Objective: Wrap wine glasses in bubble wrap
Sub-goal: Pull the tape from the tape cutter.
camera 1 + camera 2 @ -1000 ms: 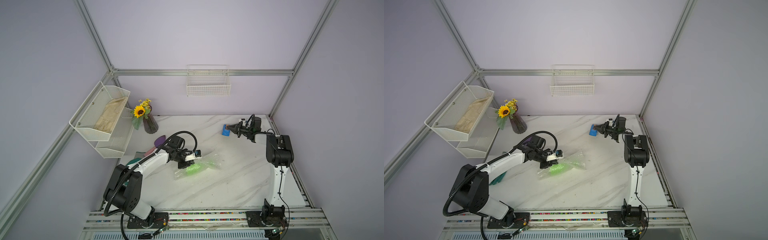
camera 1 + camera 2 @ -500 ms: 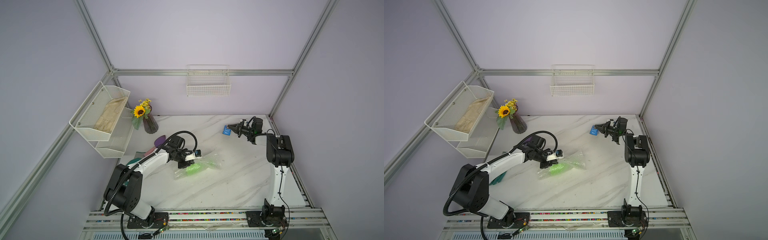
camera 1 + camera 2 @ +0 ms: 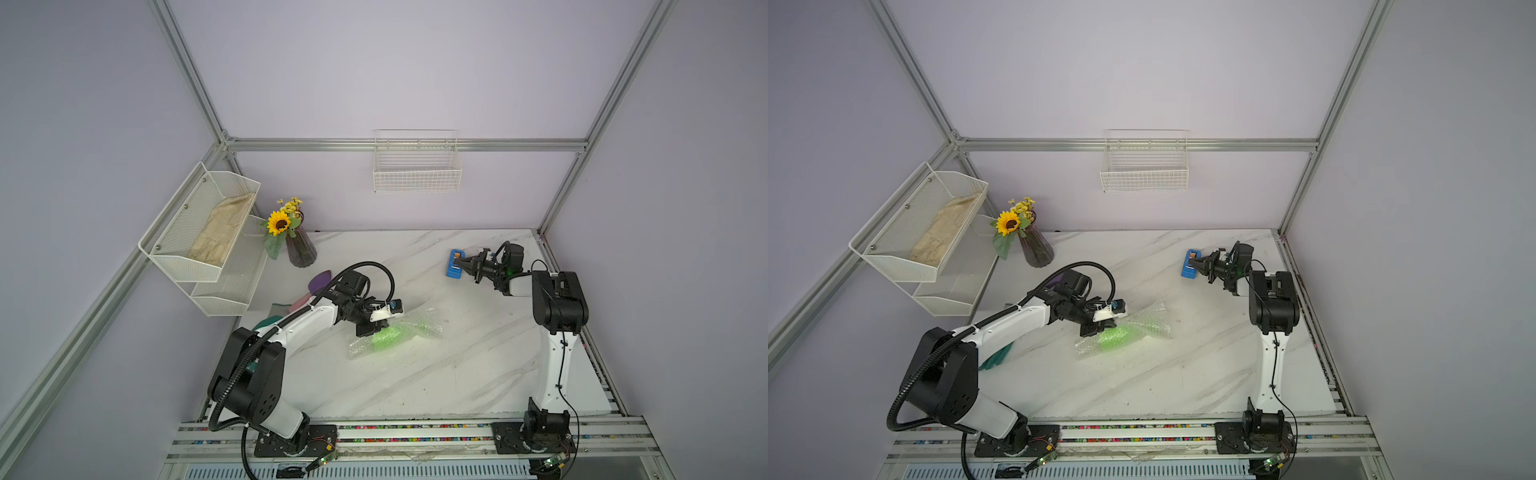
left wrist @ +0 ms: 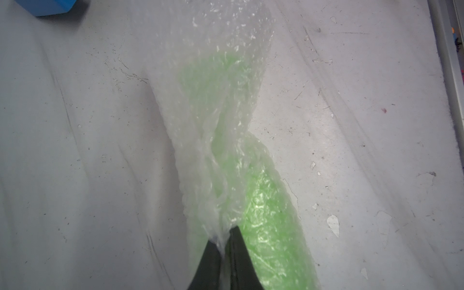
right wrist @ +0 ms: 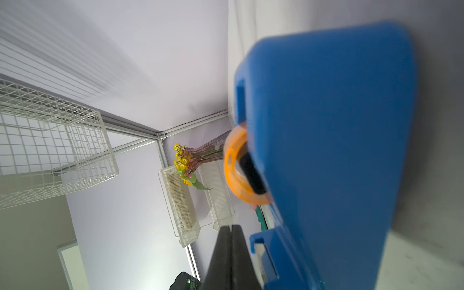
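At table [image 3: 415,386] centre, in both top views, the goblet [image 3: 388,336] lies on its side, its long axis leading away from the left gripper [image 3: 366,332], the nearer arm. In the left wrist view, the jaws pinch a bubble wrap [image 4: 221,100] fold beside it. In the right wrist view, the right gripper [image 5: 231,229] is closed, apparently holding a thin part of the tape dispenser [image 5: 326,150].

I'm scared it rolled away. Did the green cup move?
No. The green goblet lies just as far from the purple vase as a second ago, inside the bubble wrap.
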`<state>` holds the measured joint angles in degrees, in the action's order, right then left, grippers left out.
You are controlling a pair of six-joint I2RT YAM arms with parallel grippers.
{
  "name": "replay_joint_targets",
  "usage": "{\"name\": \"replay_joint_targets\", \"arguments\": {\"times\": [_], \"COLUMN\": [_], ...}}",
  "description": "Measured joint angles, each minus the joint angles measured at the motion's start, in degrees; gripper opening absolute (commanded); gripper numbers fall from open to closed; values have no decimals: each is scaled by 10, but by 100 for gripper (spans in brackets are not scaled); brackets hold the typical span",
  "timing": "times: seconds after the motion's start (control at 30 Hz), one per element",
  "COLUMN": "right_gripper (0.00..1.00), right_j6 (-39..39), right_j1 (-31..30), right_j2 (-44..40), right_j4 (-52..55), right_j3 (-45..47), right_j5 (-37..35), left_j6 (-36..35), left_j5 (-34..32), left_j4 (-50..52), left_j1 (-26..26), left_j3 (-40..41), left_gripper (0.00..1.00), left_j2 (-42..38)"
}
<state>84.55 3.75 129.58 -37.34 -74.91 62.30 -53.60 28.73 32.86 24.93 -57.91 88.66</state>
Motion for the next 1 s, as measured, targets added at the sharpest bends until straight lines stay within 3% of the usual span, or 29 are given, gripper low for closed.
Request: {"name": "replay_joint_targets", "arguments": {"times": [0.13,0.27,0.43,0.63,1.0], "right_gripper": [0,0,0,0,0], "right_j6": [-1,53,-30,5,-92], "right_j1": [1,1,1,5,4], "right_j2": [-22,-10,-34,-41,-90], "right_j4": [-28,-84,16,-55,66], "right_j3": [52,81,17,76,69], "right_j5": [-1,9,1,5,6], "left_j6": [0,0,0,0,0], "left_j5": [0,0,0,0,1], "left_j4": [0,1,3,3,3], "left_j1": [0,0,0,0,0], "left_j3": [0,-2,-4,-4,-4], "left_gripper": [10,10,10,10,10], "left_j2": [0,1,3,4,4]}}
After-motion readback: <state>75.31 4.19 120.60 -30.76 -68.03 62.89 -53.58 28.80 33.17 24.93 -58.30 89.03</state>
